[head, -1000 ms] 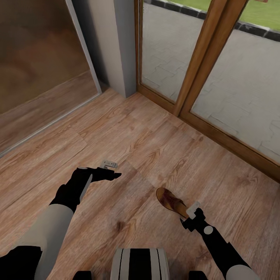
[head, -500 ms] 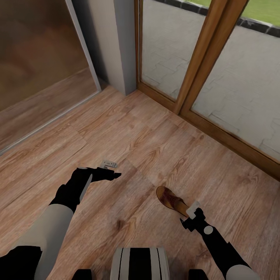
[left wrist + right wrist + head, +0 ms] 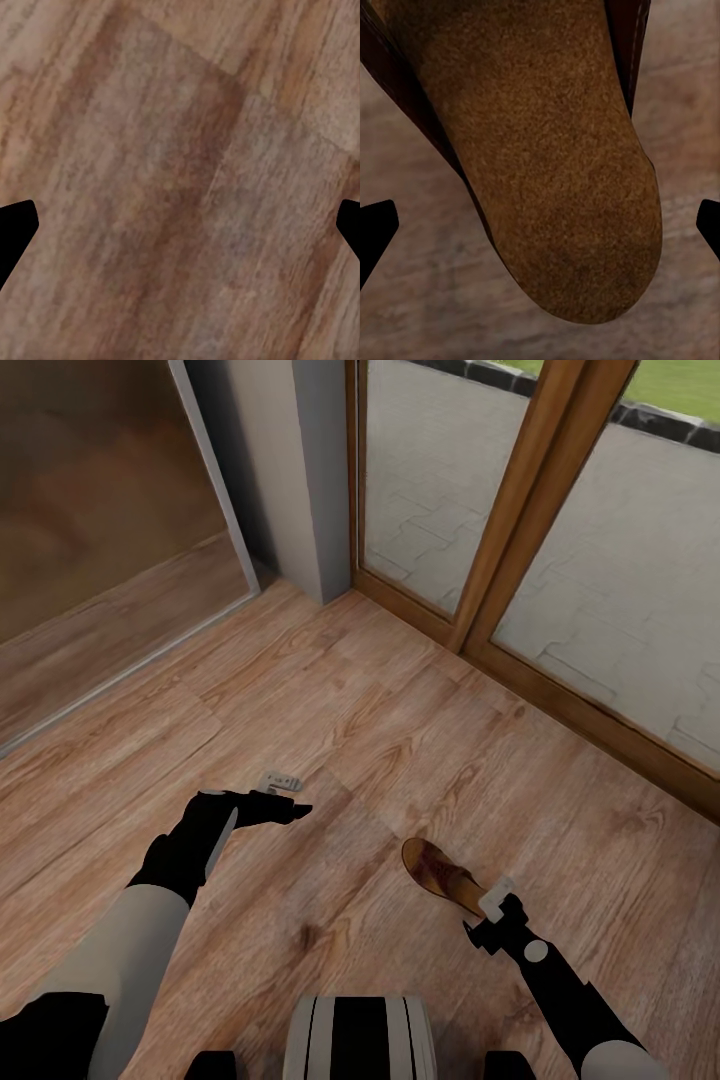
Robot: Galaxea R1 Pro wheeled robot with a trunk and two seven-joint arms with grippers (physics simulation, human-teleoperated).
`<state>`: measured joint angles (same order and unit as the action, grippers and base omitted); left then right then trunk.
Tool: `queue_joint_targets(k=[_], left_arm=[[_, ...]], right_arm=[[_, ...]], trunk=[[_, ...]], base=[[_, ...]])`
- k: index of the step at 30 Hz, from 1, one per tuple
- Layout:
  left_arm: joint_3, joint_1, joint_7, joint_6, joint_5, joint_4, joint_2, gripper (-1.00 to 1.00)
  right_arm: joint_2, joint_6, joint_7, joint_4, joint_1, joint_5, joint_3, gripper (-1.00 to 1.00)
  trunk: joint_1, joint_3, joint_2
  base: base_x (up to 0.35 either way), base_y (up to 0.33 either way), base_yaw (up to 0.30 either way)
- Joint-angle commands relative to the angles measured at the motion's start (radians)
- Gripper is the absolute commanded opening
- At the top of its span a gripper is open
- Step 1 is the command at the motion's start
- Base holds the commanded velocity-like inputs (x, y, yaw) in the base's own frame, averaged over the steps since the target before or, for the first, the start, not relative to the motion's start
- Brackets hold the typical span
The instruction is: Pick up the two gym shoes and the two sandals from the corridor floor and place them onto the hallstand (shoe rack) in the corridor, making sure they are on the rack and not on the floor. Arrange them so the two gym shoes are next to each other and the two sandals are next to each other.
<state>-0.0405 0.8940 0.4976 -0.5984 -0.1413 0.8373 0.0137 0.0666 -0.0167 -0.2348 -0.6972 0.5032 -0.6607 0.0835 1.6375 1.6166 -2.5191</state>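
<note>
Hovering over a sandal's heel, right gripper (image 3: 493,908): fingers spread wide, tips at the far edges of its wrist view, tan insole (image 3: 547,150) between them and untouched; nothing held. Sandal (image 3: 440,878): one, dark brown, flat on the floor (image 3: 400,730), at about 5 o'clock in the head view, toe pointing toward 10 o'clock, heel under the gripper. Left gripper (image 3: 283,796): at about 8 o'clock in the head view, well apart from the sandal, held above bare planks; jaws wide open in its wrist view, empty. Floor: light brown wood plank, grain and knots visible. Surroundings: grey wall corner (image 3: 310,480) at 12 o'clock; wood-framed glass door (image 3: 520,520) running from 12 to 3 o'clock, paving and grass beyond; reflective panel (image 3: 100,490) at 10 o'clock. Robot base (image 3: 360,1040) at 6 o'clock. Containers: no rack or shelf among the items listed, so no contents to record. Progress, as a judgement: early; this sandal is not yet grasped, let alone lifted; second sandal, both gym shoes and the rack's state cannot be told from these views. Remaining, at least: close on the heel, lift, carry to the rack, set beside its pair.
</note>
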Motion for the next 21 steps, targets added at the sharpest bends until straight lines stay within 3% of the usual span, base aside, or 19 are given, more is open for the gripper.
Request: queue_joint_targets(k=[1,5,9,21], left_arm=[[-0.001,0.000,0.007,-0.001,-0.011,0.002,0.000,1.00],[-0.001,0.000,0.007,-0.001,-0.011,0.002,0.000,1.00],[-0.001,0.000,0.007,-0.001,-0.011,0.001,0.000,1.00],[-0.001,0.000,0.004,-0.001,-0.012,0.002,0.000,1.00]], right_arm=[[-0.001,-0.002,-0.008,-0.002,0.000,-0.008,0.004,1.00],[-0.001,-0.002,-0.008,-0.002,0.000,-0.008,0.005,1.00],[-0.001,-0.002,-0.006,-0.005,0.000,-0.008,0.006,1.00],[0.000,-0.002,-0.006,-0.007,0.000,-0.010,0.008,1.00]], trunk=[[0.000,0.001,0.000],[0.000,0.001,0.000],[0.001,0.015,-0.001],[0.001,0.018,-0.001]], base=[[0.000,0.000,0.000],[0.000,0.000,0.000],[0.000,0.000,0.000],[0.000,0.000,0.000]])
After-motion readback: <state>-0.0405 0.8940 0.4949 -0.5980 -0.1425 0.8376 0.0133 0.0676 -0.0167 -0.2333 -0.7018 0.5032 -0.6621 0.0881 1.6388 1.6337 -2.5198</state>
